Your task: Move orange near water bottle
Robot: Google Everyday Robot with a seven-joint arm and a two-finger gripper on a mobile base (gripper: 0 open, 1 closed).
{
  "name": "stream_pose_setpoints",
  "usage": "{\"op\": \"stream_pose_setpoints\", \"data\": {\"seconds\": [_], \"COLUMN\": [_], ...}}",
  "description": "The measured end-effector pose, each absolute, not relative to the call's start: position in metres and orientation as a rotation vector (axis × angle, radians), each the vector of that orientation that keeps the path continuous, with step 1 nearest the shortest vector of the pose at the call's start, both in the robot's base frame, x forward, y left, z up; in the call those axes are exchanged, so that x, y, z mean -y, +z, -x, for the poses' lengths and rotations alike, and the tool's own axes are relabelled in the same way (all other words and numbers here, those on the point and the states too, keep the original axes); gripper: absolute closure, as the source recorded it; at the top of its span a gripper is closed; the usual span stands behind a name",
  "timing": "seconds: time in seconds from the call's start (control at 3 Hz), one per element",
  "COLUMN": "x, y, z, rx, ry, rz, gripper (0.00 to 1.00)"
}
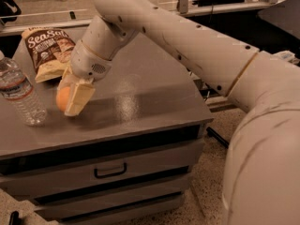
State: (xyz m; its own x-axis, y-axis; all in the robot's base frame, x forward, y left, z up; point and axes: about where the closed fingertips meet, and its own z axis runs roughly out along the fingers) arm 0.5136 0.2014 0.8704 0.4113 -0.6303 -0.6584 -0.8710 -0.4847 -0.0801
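One gripper (70, 100) releases one orange (62, 98) near one water bottle (18, 93).

The hand (69, 102), at 3 o'clock from the water bottle (21, 95) whose cap runs off the left edge, releases the orange (61, 99) with its near finger covering most of it, and the wrist hides the 5 o'clock corner of the chip bag (47, 50).

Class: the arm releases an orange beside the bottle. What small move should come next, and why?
Probably lower the gripper slightly and keep opening its jaws. It releases the orange low over the cabinet top, close beside the water bottle and in front of the chip bag, so the fruit looks near enough; whether it touches the top is unclear.
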Motion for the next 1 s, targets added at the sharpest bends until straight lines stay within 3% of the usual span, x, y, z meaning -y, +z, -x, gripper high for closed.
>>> {"op": "stream_pose_setpoints", "data": {"seconds": [0.67,1.0], "x": [-0.228,-0.232], "y": [0.869,0.867], "z": [-0.526,-0.532], "rx": [-1.341,-1.370], "ry": [0.866,0.887], "rz": [2.207,2.167], "gripper": [0.00,0.00]}}
